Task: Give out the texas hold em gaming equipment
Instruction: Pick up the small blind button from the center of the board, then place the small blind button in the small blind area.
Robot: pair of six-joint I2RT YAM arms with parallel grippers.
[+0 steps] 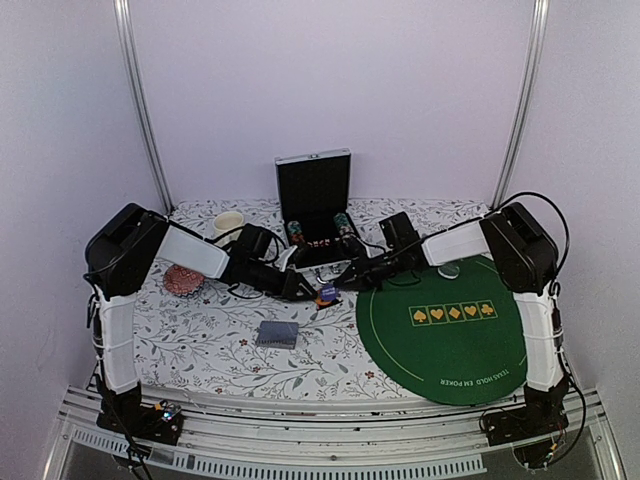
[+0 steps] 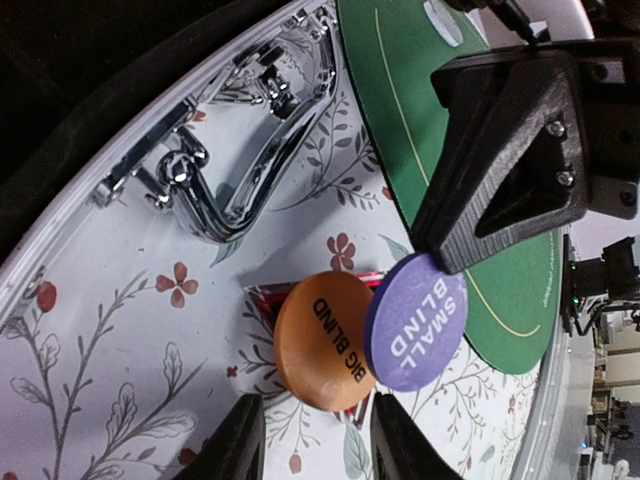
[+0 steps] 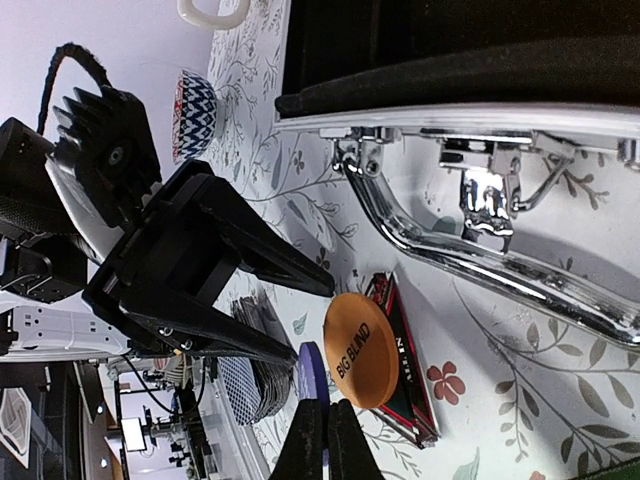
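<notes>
Purple disc [image 2: 415, 320] rim pinched by right end effector [image 3: 325, 408]; left end effector [image 2: 315, 410] spread astride orange disc [image 2: 325, 340].

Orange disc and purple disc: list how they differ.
The orange disc reads BIG BLIND; the purple disc reads SMALL BLIND. The orange disc lies on a dark triangle; the purple disc is pinched in the right claw. Both are round and lettered.
</notes>
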